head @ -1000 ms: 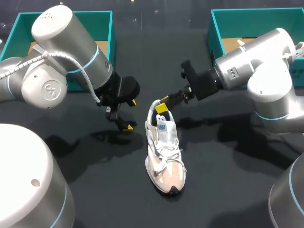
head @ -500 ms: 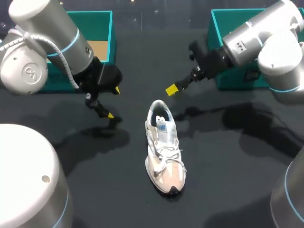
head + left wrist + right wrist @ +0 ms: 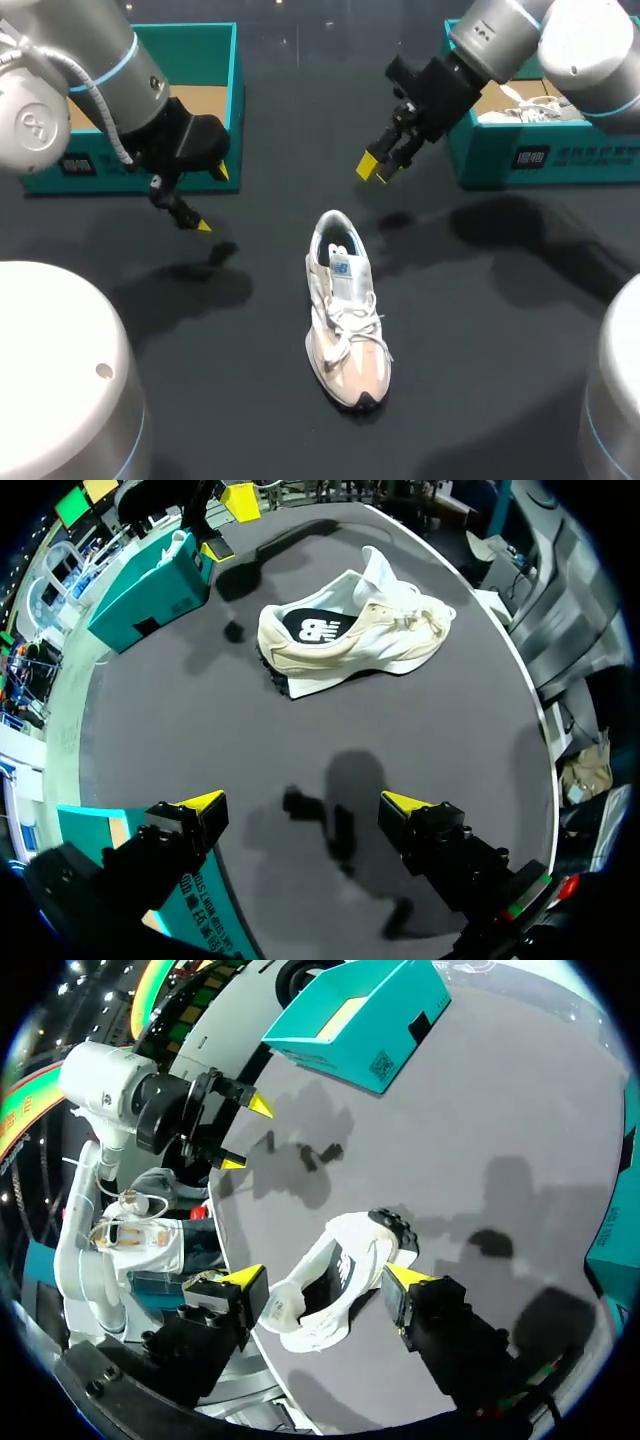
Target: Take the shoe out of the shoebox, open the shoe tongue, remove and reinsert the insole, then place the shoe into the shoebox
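Cream-and-white shoe (image 3: pixel 347 310) stands on its sole mid-table, toe toward the near edge, nothing touching it. Left gripper (image 3: pixel 211 199) hangs beside the left shoebox (image 3: pixel 190 45) at the far left corner, fingers apart, empty. Right gripper (image 3: pixel 377 168) angles down beside the right shoebox (image 3: pixel 480 160). Its wrist view shows the fingers wide apart, though in the head view the tips nearly overlap.

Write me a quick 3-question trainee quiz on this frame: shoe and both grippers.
1. True or false: the left gripper is shut on the shoe.
2. Fill in: the right gripper holds ____.
3. The shoe is: A) hanging from the right gripper B) sole down on the table C) lying on its side.
Key: 1 false, it is open and well clear of the shoe; 2 nothing; 3 B.
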Available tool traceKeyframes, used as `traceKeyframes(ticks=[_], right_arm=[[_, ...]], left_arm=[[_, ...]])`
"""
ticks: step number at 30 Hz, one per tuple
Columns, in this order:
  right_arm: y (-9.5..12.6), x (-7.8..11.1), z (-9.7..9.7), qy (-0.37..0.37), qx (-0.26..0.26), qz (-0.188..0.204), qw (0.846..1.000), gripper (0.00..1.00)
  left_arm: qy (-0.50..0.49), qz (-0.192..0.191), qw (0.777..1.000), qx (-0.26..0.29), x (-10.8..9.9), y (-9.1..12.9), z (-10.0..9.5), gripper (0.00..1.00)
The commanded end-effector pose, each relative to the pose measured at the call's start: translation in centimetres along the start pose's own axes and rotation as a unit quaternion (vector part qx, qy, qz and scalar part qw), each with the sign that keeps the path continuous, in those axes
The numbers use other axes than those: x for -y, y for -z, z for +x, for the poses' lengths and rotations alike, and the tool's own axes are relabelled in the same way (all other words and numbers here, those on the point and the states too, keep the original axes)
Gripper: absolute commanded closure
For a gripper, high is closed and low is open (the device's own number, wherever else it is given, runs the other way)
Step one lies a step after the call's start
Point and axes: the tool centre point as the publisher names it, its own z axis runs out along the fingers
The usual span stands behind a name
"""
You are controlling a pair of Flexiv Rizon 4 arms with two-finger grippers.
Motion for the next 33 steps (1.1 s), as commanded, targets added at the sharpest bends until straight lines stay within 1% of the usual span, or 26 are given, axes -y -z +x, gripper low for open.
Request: traceKeyframes(ticks=[1, 2, 4, 6, 9, 10, 11, 12, 27, 29, 31, 32, 33], right_arm=[[0.1, 0.0, 1.7, -0.043, 0.071, 0.066, 0.994, 0.6], [0.1, 0.0, 1.8, -0.053, 0.085, 0.062, 0.993, 0.71], [0.1, 0.1, 2.2, -0.066, 0.101, 0.052, 0.991, 0.99], [0.1, 0.2, 2.7, -0.086, 0.127, 0.043, 0.987, 1.0], [0.1, 0.4, 3.5, -0.133, 0.183, 0.032, 0.974, 1.0], [0.1, 0.5, 3.8, -0.152, 0.194, 0.03, 0.969, 1.0], [0.0, 0.8, 4.1, -0.169, 0.202, 0.019, 0.964, 1.0], [-0.3, 1.1, 4.5, -0.186, 0.207, 0.009, 0.961, 1.0], [-0.3, 1.1, 4.5, -0.186, 0.207, 0.009, 0.961, 1.0], [-1.9, 0.7, 4.4, -0.198, 0.208, 0.015, 0.958, 1.0], [-3.2, 0.5, 4.6, -0.202, 0.205, 0.013, 0.958, 1.0], [-3.8, 0.5, 4.6, -0.216, 0.212, 0.017, 0.953, 1.0], [-4.3, 0.6, 4.7, -0.215, 0.212, 0.016, 0.953, 1.0]], left_arm=[[-0.016, 0.004, 1.0, -0.007, -1.1, 1.7, -0.3, 0.0], [-0.024, 0.0, 1.0, -0.006, -1.4, 2.0, -0.4, 0.0], [-0.041, -0.003, 0.999, -0.004, -1.9, 2.8, -0.7, 0.0], [-0.055, -0.003, 0.998, -0.006, -2.6, 3.7, -1.3, 0.0], [-0.073, 0.006, 0.997, -0.011, -3.7, 5.5, -2.2, 0.0], [-0.081, 0.007, 0.997, -0.014, -4.1, 6.0, -2.4, 0.0], [-0.097, -0.001, 0.995, -0.014, -4.5, 6.6, -2.6, 0.0], [-0.118, -0.015, 0.993, -0.002, -5.0, 7.1, -2.7, 0.0], [-0.125, -0.013, 0.992, -0.005, -5.2, 7.2, -2.8, 0.0], [-0.148, 0.001, 0.989, -0.018, -5.9, 7.4, -3.0, 0.0], [-0.164, 0.002, 0.986, -0.024, -6.6, 7.6, -3.2, 0.0], [-0.169, 0.006, 0.985, -0.028, -6.9, 7.7, -3.3, 0.0], [-0.176, 0.004, 0.984, -0.032, -7.2, 7.8, -3.3, 0.0]])
